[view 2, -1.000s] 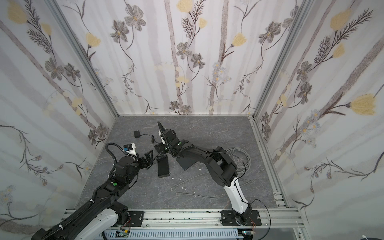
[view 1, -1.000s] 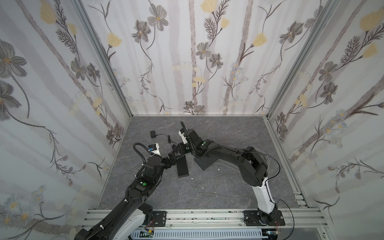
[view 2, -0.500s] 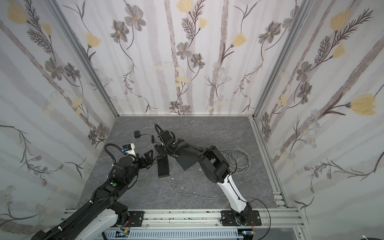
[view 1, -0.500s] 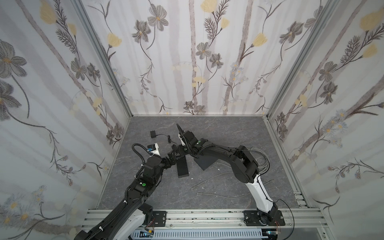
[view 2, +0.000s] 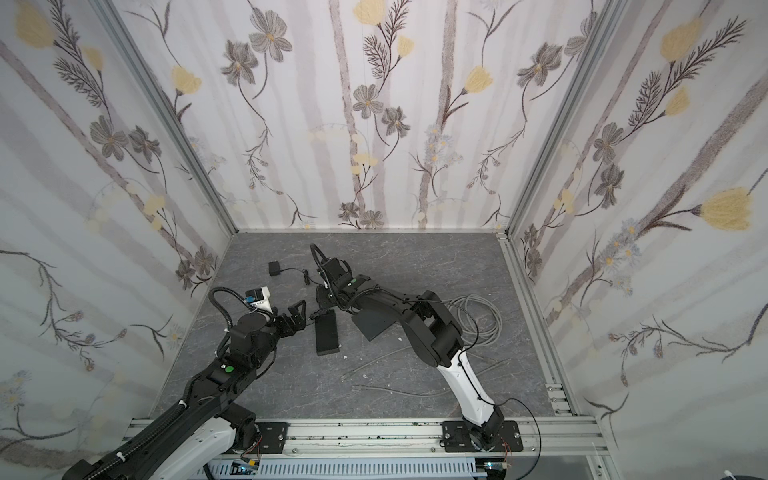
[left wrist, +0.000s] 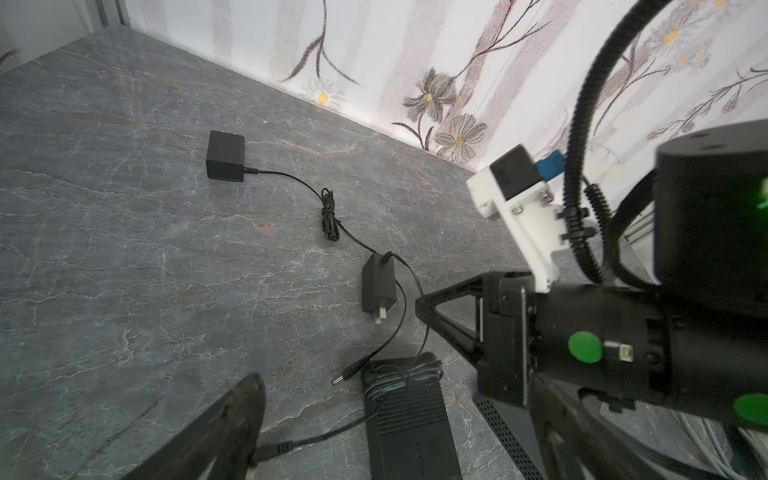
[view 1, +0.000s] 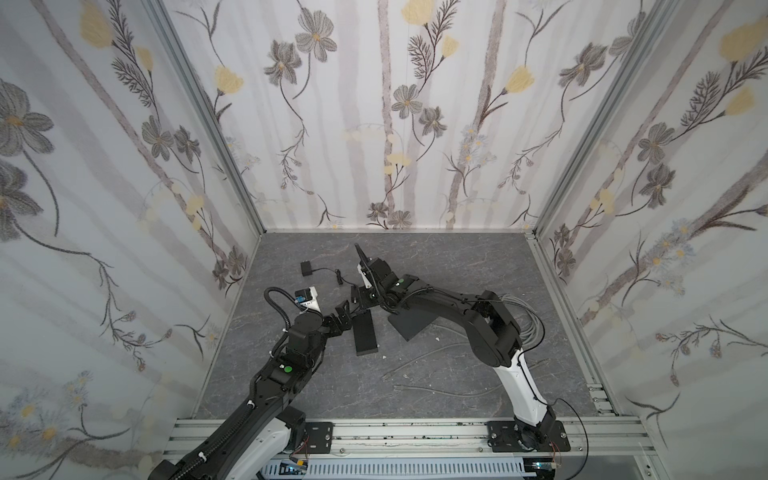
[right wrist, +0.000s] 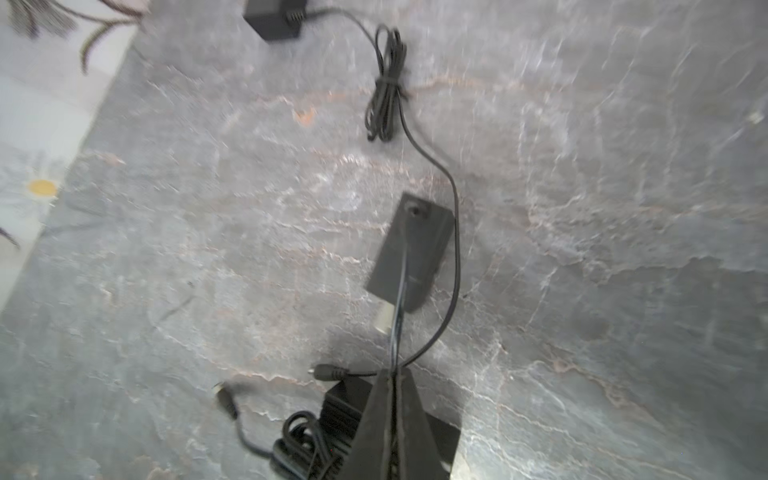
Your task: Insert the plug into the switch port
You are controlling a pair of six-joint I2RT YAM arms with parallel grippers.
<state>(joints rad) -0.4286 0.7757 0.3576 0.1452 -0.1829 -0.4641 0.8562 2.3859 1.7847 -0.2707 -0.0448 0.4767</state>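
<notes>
**Fig.** Top & wrist views. L end effector (view 1: 345, 313) is spread, hovering just beside the far end of the switch (view 1: 365, 332) on the counter (view 1: 457, 266). R end effector (right wrist: 392, 376) is pressed together, pinching a thin black cord (right wrist: 403, 282) by the far end of the switch. Barrel plug (left wrist: 344, 377) lies loose on the counter near the switch end, not inserted.

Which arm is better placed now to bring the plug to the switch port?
Right, probably. The right gripper is shut on the power cable beside a free plug, next to the switch. The left gripper is open and holds nothing.
</notes>
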